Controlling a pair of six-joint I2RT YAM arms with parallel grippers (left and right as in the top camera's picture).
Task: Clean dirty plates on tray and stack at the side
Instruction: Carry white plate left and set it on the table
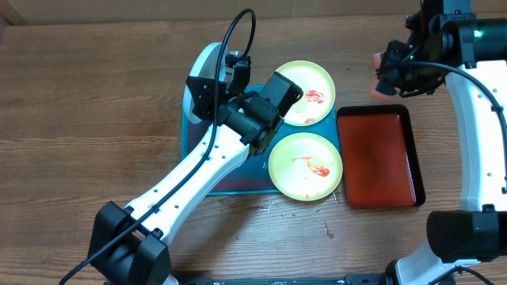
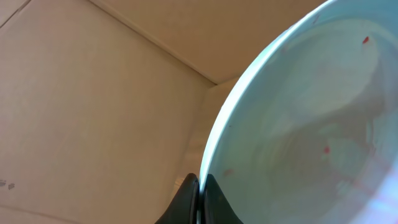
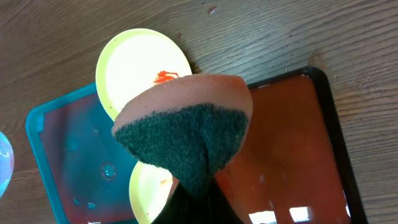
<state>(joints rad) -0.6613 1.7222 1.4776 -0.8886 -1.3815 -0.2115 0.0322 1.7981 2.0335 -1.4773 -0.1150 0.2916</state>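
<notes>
Two yellow-green plates are down flat, both streaked with red sauce. The near plate [image 1: 306, 166] sits on the right edge of the teal tray [image 1: 245, 184], just beside the dark tray [image 1: 380, 158]. The far plate [image 1: 305, 93] overhangs the teal tray's far right corner onto the bench [image 1: 79, 95].

Beyond the tray's far left corner, the blue plate [image 2: 298, 124] is off the bench and tipped up on edge. The left hand [image 2: 199, 185] is pressed together on its rim, one finger on each face. In the left wrist view the hollow face carries a few red specks, so I judge it not yet clean.

Farthest off, at the far right and beyond the dark tray, the right hand [image 3: 193, 202] pinches a sponge [image 3: 186, 130], folded with its green scouring side outward.

Next the blue plate goes left, away from the sponge, to be let go. The blue plate lies to the right hand's left and well apart from it, with the far plate lying below the line between them. Only the right hand can wipe, since the left is taken up holding. Room above the plates looks open, and bare bench lies left of the tray for stacking. The risk is the thin pinch on the rim, which the carry might twist loose.
</notes>
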